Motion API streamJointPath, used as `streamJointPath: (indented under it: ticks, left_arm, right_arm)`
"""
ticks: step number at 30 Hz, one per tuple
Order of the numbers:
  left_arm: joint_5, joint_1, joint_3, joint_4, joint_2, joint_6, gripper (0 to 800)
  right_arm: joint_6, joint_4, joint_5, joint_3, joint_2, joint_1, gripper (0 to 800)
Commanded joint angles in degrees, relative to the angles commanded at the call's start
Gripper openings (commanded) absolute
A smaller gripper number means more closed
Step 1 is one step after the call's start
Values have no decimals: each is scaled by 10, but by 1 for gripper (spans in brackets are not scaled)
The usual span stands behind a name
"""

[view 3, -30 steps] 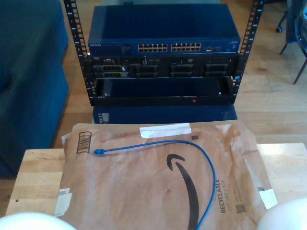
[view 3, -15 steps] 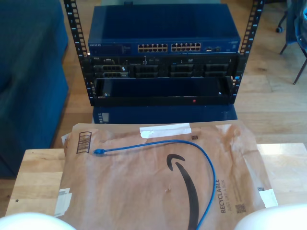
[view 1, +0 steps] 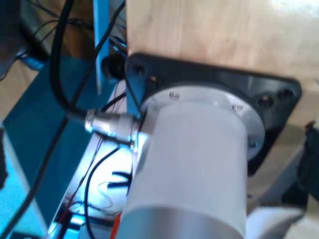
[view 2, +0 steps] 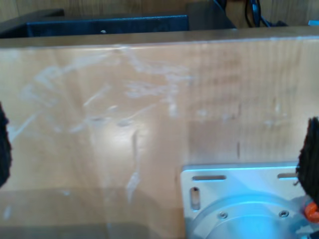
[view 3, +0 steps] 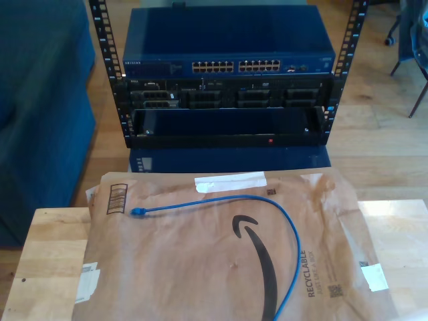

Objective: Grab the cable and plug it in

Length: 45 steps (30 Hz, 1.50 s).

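Jaws open on both our grippers
We see the cable (view 3: 139, 210) curving across the paper mailer (view 3: 200, 267) on the tabletop (view 3: 47, 247)

The cable (view 3: 139, 210) is bright blue against a tan-brown paper mailer (view 3: 174, 267) printed with a black curved arrow, a barcode at ten o'clock and white labels. The surface (view 3: 53, 244) is pale wood grain. The switch (view 3: 227, 40) is navy with yellow-rimmed ports.
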Motion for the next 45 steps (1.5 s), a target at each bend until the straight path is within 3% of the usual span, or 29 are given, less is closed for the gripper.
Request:
streamJointPath:
  ticks: [7, 12, 16, 21, 26, 34, 41, 45]
  left_arm:
    - [20, -58, -23, -20, 3, -46, 799]
    - [21, -113, -67, -43, 18, -93, 799]
    - [22, -174, -116, -55, 53, -156, 799]
    - [25, -254, -161, -88, 75, -242, 799]
    - [25, -329, -181, -105, 79, -321, 799]
    - [24, -421, -214, -104, 79, -424, 799]
    - [24, -450, -227, -105, 80, -442, 799]
    - [21, -466, -227, -105, 81, -454, 799]
  right_arm:
    - [62, 0, 171, -185, 161, 47, 793]
    - [167, 1, 252, -263, 236, 105, 793]
    - [220, 0, 252, -286, 241, 166, 793]
    - [308, 3, 251, -306, 240, 246, 796]
    - [418, 11, 244, -308, 240, 354, 797]
    - [516, 98, 189, -320, 210, 488, 796]
    - [629, 100, 185, -375, 210, 632, 794]
    - [697, 100, 121, -382, 210, 720, 794]
